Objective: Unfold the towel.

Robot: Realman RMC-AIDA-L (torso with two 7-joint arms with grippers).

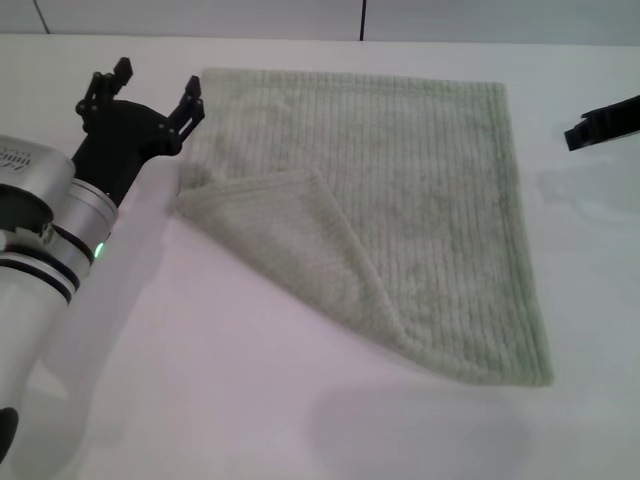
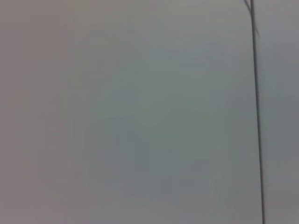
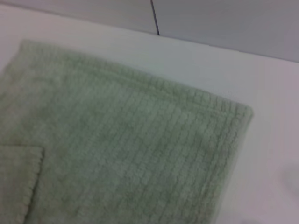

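Observation:
The pale sage-green ribbed towel (image 1: 400,200) lies flat on the white table (image 1: 200,400), with its near-left corner folded over onto itself as a triangular flap (image 1: 290,235). My left gripper (image 1: 158,88) is open and empty, hovering just left of the towel's far-left edge. My right gripper (image 1: 600,125) shows only as a black part at the right edge, apart from the towel. The right wrist view shows the towel (image 3: 121,149) with its hemmed corner and the flap's edge (image 3: 23,182). The left wrist view shows only a grey wall with a dark seam.
A grey wall with a dark vertical seam (image 1: 362,18) runs behind the table. White table surface lies left of, in front of and right of the towel.

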